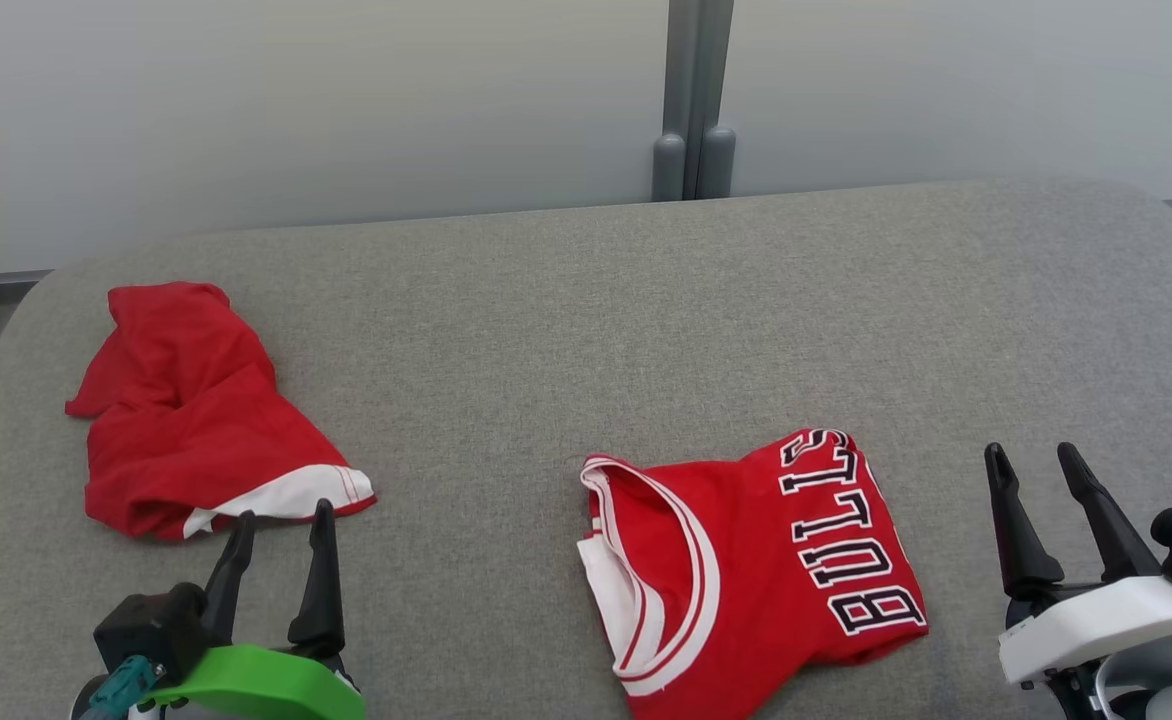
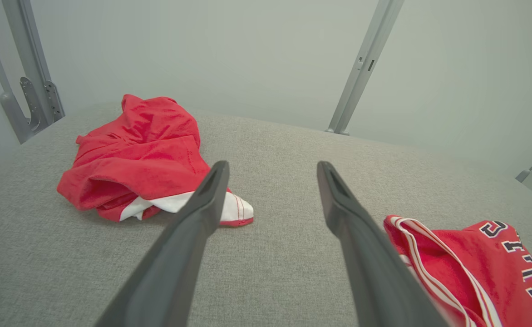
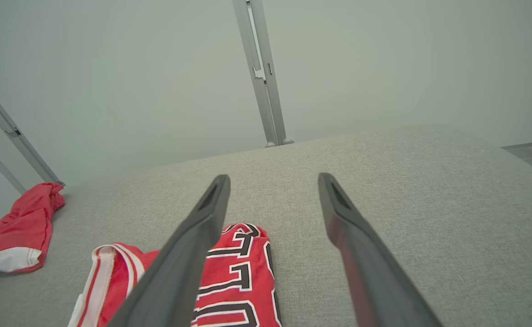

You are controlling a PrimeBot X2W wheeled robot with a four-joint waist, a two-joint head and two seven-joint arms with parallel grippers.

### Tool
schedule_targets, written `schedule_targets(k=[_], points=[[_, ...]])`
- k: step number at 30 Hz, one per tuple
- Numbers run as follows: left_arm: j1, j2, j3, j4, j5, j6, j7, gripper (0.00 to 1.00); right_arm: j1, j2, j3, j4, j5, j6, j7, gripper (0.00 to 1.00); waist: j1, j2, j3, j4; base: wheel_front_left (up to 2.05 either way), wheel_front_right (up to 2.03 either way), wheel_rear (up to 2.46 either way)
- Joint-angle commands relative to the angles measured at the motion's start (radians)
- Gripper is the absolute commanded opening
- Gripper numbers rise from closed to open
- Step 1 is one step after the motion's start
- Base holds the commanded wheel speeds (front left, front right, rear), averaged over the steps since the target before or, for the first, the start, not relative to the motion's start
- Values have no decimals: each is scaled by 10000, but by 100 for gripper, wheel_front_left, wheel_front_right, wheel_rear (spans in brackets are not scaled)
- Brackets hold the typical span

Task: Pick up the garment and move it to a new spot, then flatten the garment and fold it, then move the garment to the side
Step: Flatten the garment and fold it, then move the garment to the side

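Clothing laid out on a grey cushion (image 1: 546,330).
From left, we see the crumpled garment (image 1: 191,410) just beyond the spread left gripper (image 1: 284,514), the folded jersey (image 1: 746,570) near the front edge, and the right gripper (image 1: 1031,452), also spread and empty.

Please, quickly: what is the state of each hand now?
Left hand: open, holding nothing.
Right hand: open, holding nothing.
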Motion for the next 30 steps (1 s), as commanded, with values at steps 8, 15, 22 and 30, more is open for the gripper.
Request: schedule_targets(k=[8,15,22,30], points=[[199,-224,230,186,220,-294,-42,100,92,66,41,-24,-113,4,80,100,0,-1,-27,6,0,0,0],[164,-339,342,274,309,-399,-43,100,-59,126,121,173,-36,4,256,100,0,-1,-41,56,0,0,0],[102,-432,390,244,529,-552,-43,100,-617,-55,463,1236,219,4,643,100,0,-1,18,158,0,0,0],[58,-377,358,304,603,-624,-31,100,-1349,-359,718,3337,826,4,1272,100,0,-1,45,503,0,0,0]])
